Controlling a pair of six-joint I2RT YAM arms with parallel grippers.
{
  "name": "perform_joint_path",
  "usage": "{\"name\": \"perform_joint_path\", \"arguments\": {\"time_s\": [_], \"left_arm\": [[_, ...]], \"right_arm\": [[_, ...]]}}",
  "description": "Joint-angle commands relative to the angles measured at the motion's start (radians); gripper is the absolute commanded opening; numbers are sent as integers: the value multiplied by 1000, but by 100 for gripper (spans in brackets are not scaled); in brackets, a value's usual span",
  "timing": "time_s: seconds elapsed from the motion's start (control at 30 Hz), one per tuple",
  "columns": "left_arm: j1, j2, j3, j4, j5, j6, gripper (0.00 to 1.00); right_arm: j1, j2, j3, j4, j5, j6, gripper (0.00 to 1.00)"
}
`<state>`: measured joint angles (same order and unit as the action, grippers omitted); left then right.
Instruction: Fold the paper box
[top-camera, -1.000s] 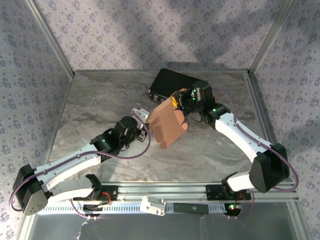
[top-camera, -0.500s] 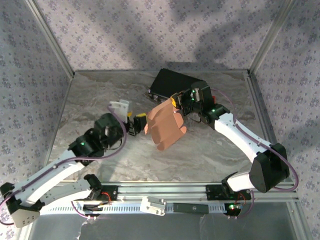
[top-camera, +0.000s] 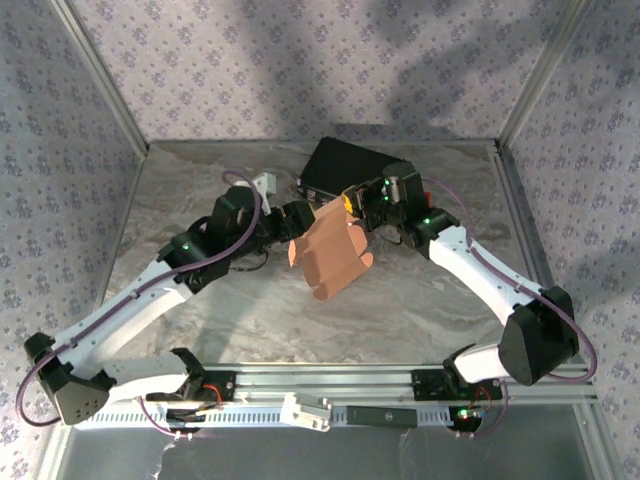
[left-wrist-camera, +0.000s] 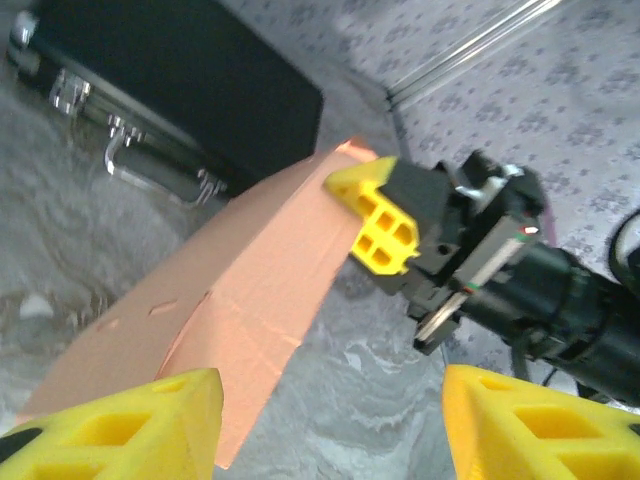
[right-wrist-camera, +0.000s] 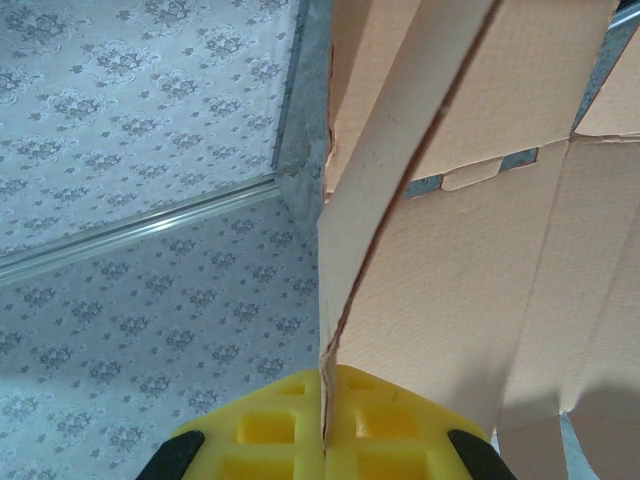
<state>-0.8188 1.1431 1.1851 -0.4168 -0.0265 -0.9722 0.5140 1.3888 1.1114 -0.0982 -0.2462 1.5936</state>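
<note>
Paper box (top-camera: 330, 255), a pink creased sheet, is held tilted above the bench (top-camera: 190, 200), in front of the black case (top-camera: 335, 165). Its top edge is pinched by the closed right claw (top-camera: 352, 203), seemingly so that the free left edge is offered to the open left claw (top-camera: 292, 224) just beside it.

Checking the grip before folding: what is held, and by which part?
The right gripper pinches the paper box by its far edge; the left gripper is open, holding nothing.

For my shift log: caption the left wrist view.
Open left gripper faces paper box pinched by right gripper, black case behind.
</note>
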Motion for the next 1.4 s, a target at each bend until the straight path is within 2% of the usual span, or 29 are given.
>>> {"name": "perform_joint_path", "arguments": {"time_s": [0.0, 0.37, 0.87, 1.03, 1.17, 1.27, 1.37], "left_arm": [[-1, 11, 39, -15, 34, -149, 61], [-28, 54, 54, 8, 40, -201, 63], [-37, 144, 95, 9, 42, -191, 63], [-38, 116, 92, -11, -3, -158, 60], [-36, 26, 106, -94, -83, -45, 70], [12, -85, 25, -110, -100, -22, 69], [148, -160, -129, -30, 38, -23, 60]], "right_arm": [[11, 2, 21, -14, 20, 6, 0], [26, 3, 16, -7, 29, 8, 0], [46, -7, 13, -5, 41, 13, 0], [44, -20, -2, -18, 63, 16, 0], [25, -33, -31, -11, 70, 35, 0], [5, -42, -32, -42, 69, 47, 0], [-3, -54, -28, -88, 77, 56, 0]]}}
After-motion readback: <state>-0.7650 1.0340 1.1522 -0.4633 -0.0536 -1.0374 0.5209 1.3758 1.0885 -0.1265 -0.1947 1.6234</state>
